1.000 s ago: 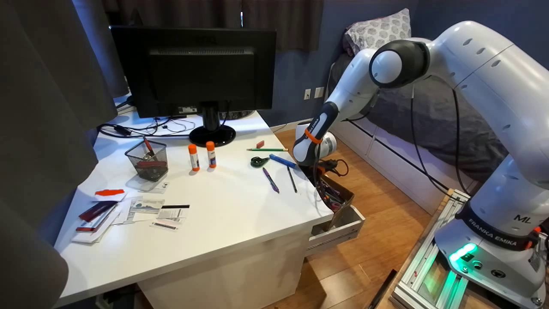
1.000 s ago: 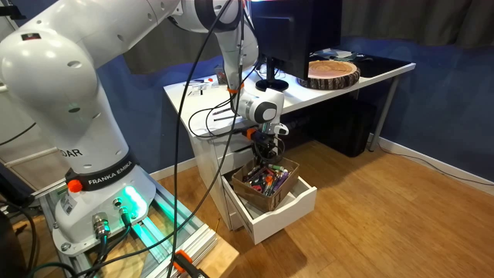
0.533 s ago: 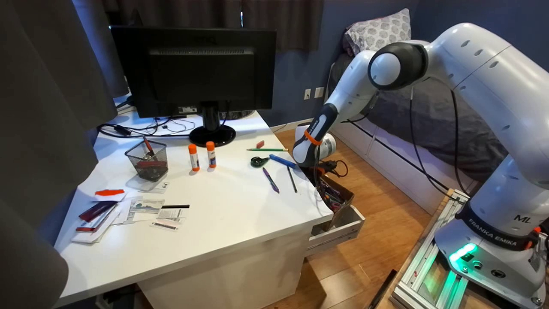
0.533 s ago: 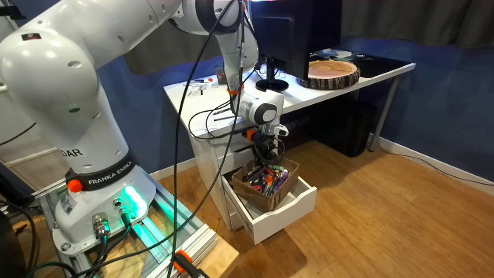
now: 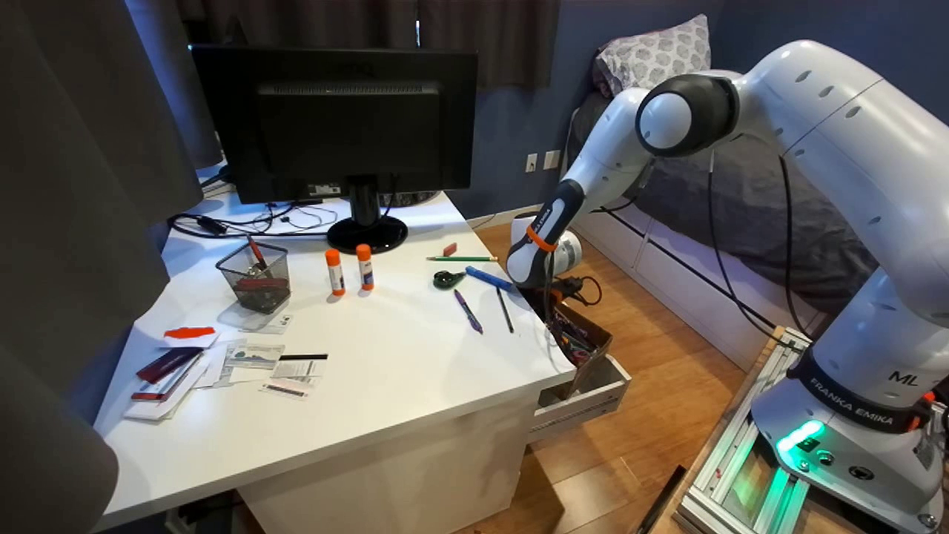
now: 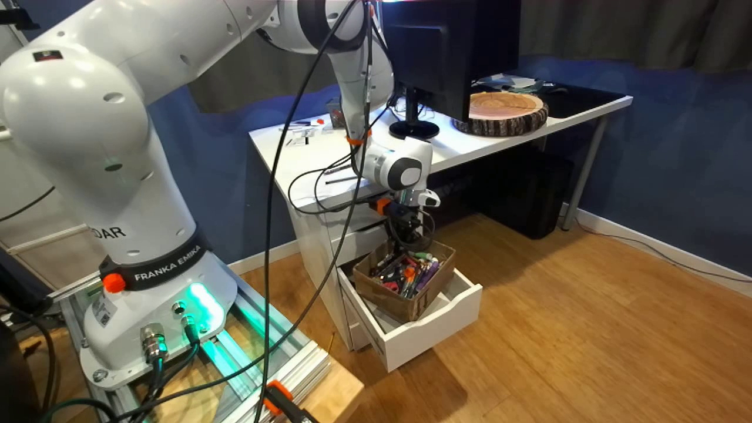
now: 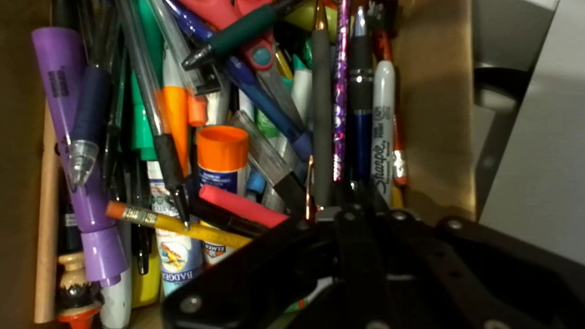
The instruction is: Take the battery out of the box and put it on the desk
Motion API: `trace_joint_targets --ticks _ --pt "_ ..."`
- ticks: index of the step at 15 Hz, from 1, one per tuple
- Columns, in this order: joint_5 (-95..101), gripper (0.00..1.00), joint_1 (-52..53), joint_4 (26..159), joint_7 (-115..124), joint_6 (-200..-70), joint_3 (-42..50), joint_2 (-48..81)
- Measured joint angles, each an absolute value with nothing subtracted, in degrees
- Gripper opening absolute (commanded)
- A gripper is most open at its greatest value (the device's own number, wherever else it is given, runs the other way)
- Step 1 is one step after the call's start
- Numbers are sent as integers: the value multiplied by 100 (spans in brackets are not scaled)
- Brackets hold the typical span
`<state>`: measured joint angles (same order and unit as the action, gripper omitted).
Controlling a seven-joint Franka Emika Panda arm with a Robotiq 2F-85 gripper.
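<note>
The battery does not show in any view. The white drawer (image 6: 432,335) is pulled out, also in an exterior view (image 5: 582,408); a brown cardboard box (image 6: 385,301) stands in it. In the wrist view the box (image 7: 438,114) is full of pens, markers and glue. My gripper (image 6: 398,238) points down into it at the desk side. In the wrist view its jaws (image 7: 358,194) are close together, dark and blurred, near a purple glitter pencil (image 7: 340,100) and a Sharpie (image 7: 383,128); anything between them is hidden. The white desk (image 5: 400,378) stands above the drawer.
A blue marker (image 5: 489,278), purple pen (image 5: 468,311) and dark pencil (image 5: 505,311) lie near the desk edge by my wrist. Two glue sticks, a mesh basket (image 5: 256,278), cards and a monitor (image 5: 334,126) are farther in. Cables hang from my arm.
My arm lowered very slightly between one second and half a second ago and looks almost still since. The drawer and the box have not moved.
</note>
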<state>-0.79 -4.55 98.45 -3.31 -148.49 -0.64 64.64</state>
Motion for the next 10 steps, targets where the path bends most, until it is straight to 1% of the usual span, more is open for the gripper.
trace_joint_targets --ticks 4,10 --pt "-65 2 -460 9983 -514 -14861 -35 6275" --pt "-65 2 -514 10783 -866 -14830 -37 5444"
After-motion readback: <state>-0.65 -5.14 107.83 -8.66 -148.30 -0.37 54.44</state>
